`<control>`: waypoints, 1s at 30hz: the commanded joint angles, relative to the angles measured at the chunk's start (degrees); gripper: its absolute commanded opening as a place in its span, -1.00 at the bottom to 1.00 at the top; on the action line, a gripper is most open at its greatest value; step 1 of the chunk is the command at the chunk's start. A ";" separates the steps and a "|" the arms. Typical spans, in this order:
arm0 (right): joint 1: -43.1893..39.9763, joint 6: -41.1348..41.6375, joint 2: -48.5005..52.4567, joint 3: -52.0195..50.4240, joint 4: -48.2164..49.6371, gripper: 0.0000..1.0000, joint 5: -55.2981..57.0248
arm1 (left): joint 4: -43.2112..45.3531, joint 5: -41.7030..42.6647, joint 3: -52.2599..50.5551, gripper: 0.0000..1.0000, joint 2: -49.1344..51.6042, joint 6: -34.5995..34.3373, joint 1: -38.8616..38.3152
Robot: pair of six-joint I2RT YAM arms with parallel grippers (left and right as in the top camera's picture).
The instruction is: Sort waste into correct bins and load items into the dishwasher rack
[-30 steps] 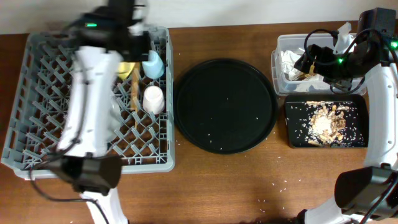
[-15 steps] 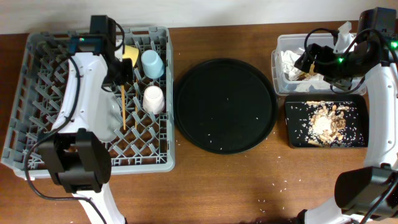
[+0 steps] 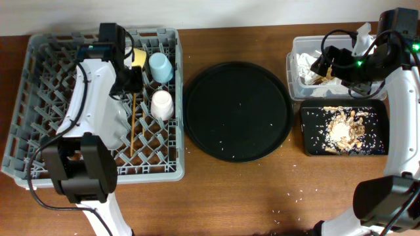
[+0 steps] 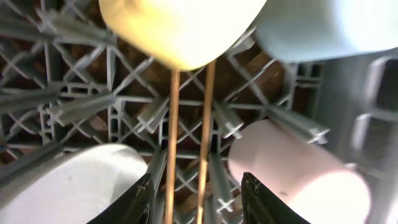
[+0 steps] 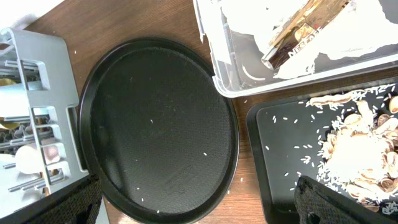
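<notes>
- Both chopsticks [image 3: 132, 128] are now lying loose in the rack [image 3: 39, 98].
- Left fingers [image 4: 144, 200] are spreading around them.
- Right fingers [image 5: 336, 205] are hanging spread, well right of the rack.

Rack [image 3: 39, 78] left w/ chopsticks [image 3: 132, 124] inside, round tray [image 3: 237, 111] ctr, tub [image 3: 292, 69] behind flat tray [image 3: 310, 147] at right

1. The grey dishwasher rack [image 3: 39, 85] sat at the table's left end.
2. The yellow bowl [image 3: 138, 58] and the light-blue cup [image 3: 161, 67] sat side by side near the rack's far edge.
3. The pink cup [image 3: 161, 103] sat in the rack just nearer than the blue one.
4. Two wooden chopsticks [image 3: 132, 124] lay parallel on the lattice, between the pink cup and the pale plate [image 4: 68, 186].
5. The clear tub [image 3: 294, 69], at the far right, held crumpled white napkins [image 3: 306, 63] and a gold-brown wrapper [image 5: 298, 37].
6. The black tray [image 3: 308, 147], just in front of the tub, held beige food scraps [image 3: 342, 130] and scattered rice.
</notes>
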 commanded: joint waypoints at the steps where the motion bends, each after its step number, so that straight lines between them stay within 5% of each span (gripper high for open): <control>1: 0.31 -0.44 0.20 -0.04 0.15 1.00 0.48 | -1.09 5.09 7.17 -0.12 -0.42 0.28 -0.50; 8: 0.31 -0.44 0.20 -0.04 0.15 1.00 0.26 | -2.43 7.98 15.04 -0.03 -0.44 0.74 -6.25; 11: 0.31 -0.44 0.17 0.04 0.11 1.00 0.00 | -2.01 7.96 17.05 0.47 -0.44 0.72 -9.57; 16: 0.31 -2.23 -1.22 2.99 -3.23 1.00 -0.35 | -1.46 7.93 17.77 0.99 -0.44 0.72 -11.96; 30: 0.31 -9.03 -20.17 11.89 -11.67 0.97 0.52 | -1.53 7.50 17.75 0.99 -0.44 0.72 -12.17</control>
